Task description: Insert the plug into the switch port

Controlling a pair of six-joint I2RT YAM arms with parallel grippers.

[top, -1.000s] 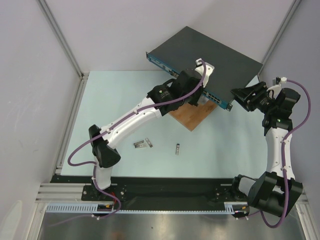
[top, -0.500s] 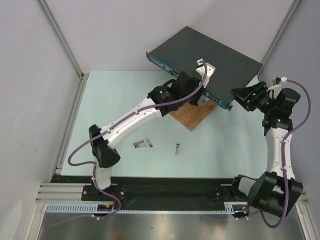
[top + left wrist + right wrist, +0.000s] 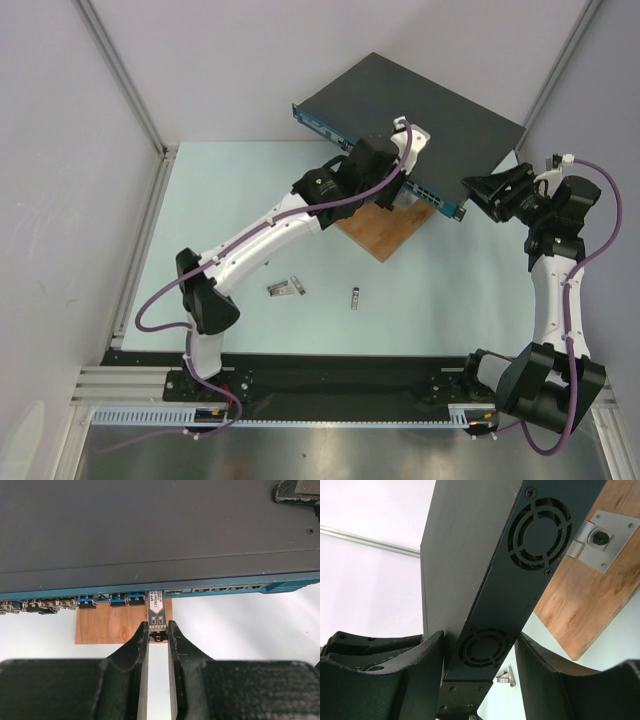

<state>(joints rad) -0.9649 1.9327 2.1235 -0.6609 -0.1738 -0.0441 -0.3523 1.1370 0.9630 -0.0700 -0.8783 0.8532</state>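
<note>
Holds the plug, judged light, stiff and delicate, by its rear end in closed left hand, nose at switch port.

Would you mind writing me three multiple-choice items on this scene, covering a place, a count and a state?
1. Where is the plug relative to the switch? A on its top; B at its front sockets; C behind it.
2. How many small loose parts lie on the table? A none; B five; C two.
3. The left gripper is: A shut on the plug; B wide open; C out of view.

Key: B, the left wrist view shows its tip at the socket row; B, the top view shows about five; A, the fingers pinch its rear end.
</note>
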